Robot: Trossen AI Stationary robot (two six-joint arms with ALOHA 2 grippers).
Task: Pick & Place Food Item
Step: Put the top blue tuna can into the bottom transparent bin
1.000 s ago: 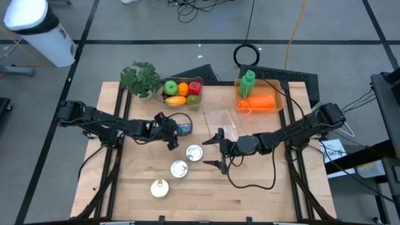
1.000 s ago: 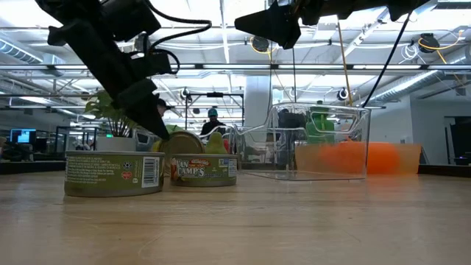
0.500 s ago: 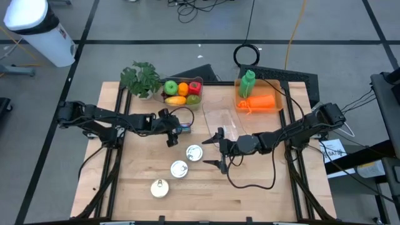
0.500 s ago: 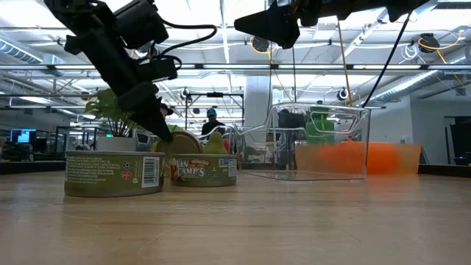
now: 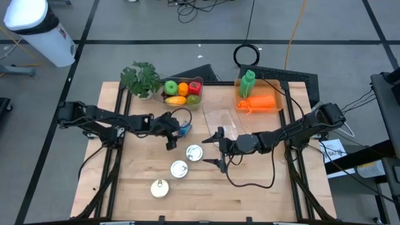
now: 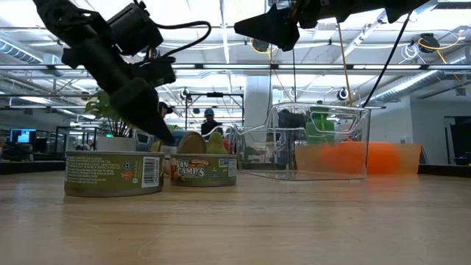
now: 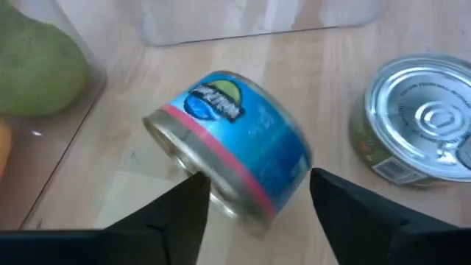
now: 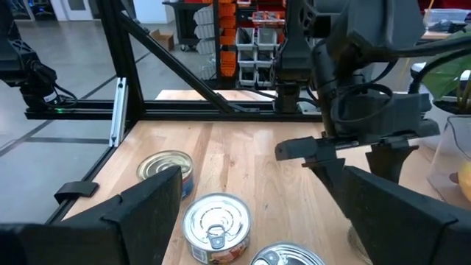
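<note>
Your target is the blue can (image 7: 235,151), lying tilted on its side on the table (image 5: 250,187), just in front of the fruit box (image 5: 183,91) and beside the clear tub (image 5: 222,122). In the high view it shows only as a blue patch (image 5: 183,129) at the tip of the left gripper (image 5: 174,133).

The left gripper (image 7: 257,199) straddles the can with its fingers (image 7: 180,210) part open, one on each side of the can's lower rim; you cannot tell from the wrist view whether the pads are already touching metal. The can is not held yet.

Judge the can as stiff, smooth and fairly heavy for its size if it is full. The label wrap looks glossy, so expect it to be slippery, and because it rests on its curved wall it is likely to roll away if one finger arrives first. Take hold across the two flat ends, or square across the wall at its middle, not on the rim edge where the pads could slide off. Close evenly and firmly; the can will not crush.

Three other cans (image 5: 194,152) sit upright near by; the nearest (image 7: 423,121) is just beside your target, so keep the outer finger off it.

The right gripper (image 5: 220,148) waits wide open above the table's middle, holding nothing
</note>
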